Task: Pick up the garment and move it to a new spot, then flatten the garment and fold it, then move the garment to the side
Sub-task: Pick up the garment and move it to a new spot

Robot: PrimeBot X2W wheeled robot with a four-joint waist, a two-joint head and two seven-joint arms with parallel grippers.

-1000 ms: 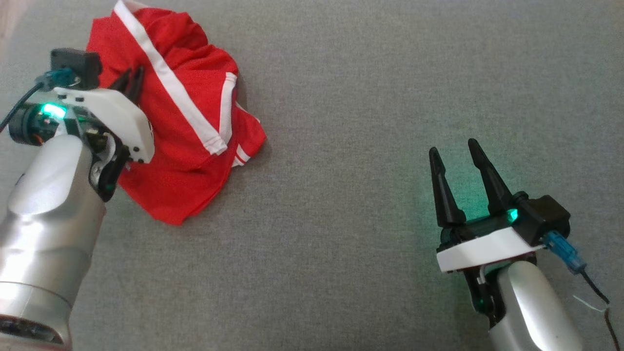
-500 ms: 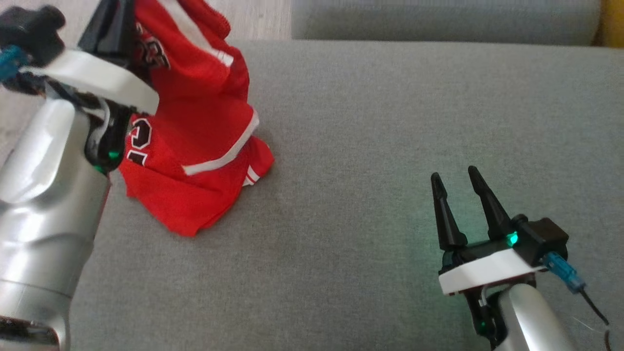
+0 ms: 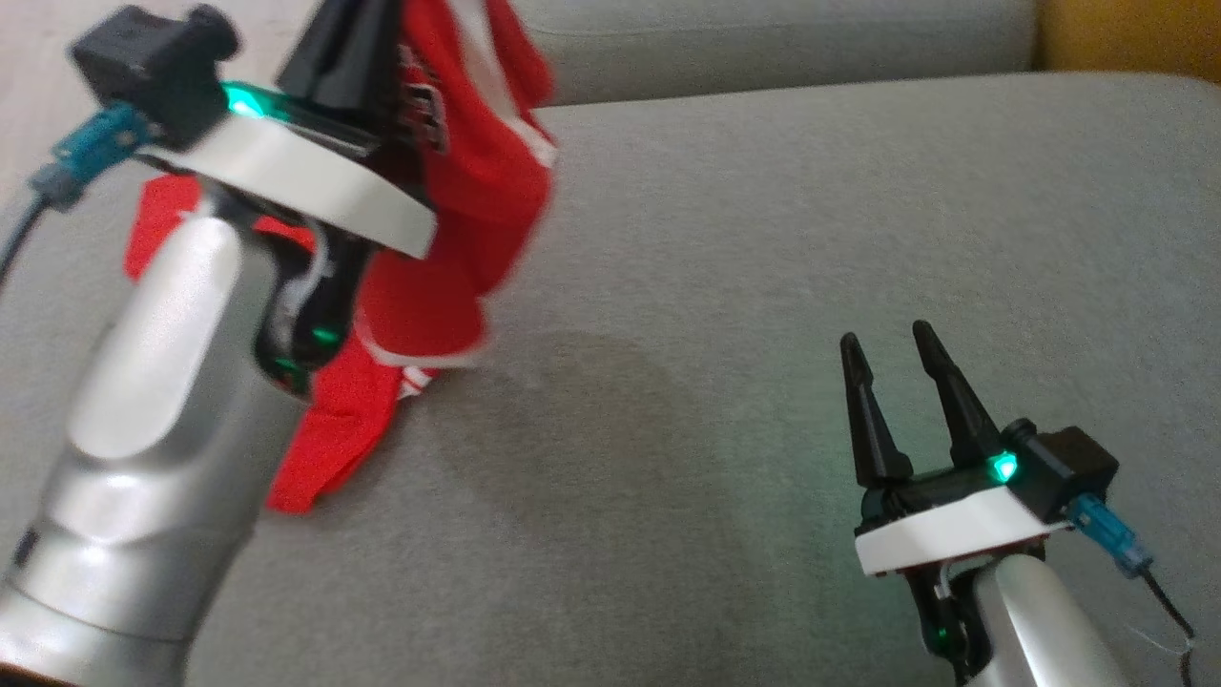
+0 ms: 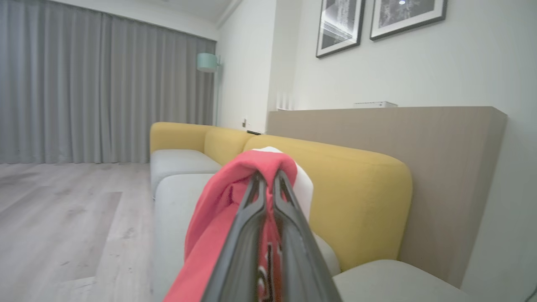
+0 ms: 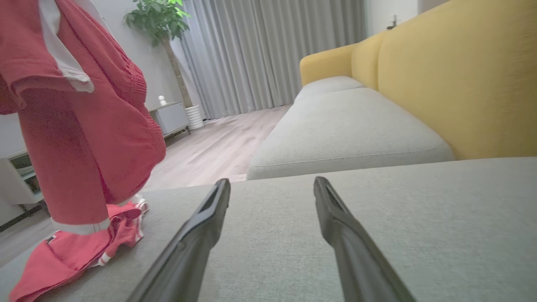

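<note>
Left tool [image 4: 268, 184]: jaws nearly together, clamped on a fold of the garment [image 3: 458, 191]. The left wrist view shows red cloth with a white edge bunched over and between the two dark fingers. The arm is raised at the left of the head view, fingers pointing up and away.

Garment: red, with white stripes and dark lettering. It hangs from the left tool in a loose column. Its lower end lies crumpled on the grey sofa cushion [image 3: 763, 286] near the cushion's left edge; the upper part is clear of the surface. The head view is blurred around the cloth, so finer detail cannot be read.

Right tool [image 3: 887, 343]: jaws wide apart, nothing between them. It sits low over the same cushion at the right, well apart from the garment, fingers pointing forward.

Surroundings: yellow backrest [image 5: 461, 84] behind the cushion, grey curtain [image 5: 260, 50], potted plant [image 5: 159, 16], pale wooden floor [image 5: 218, 147].
</note>
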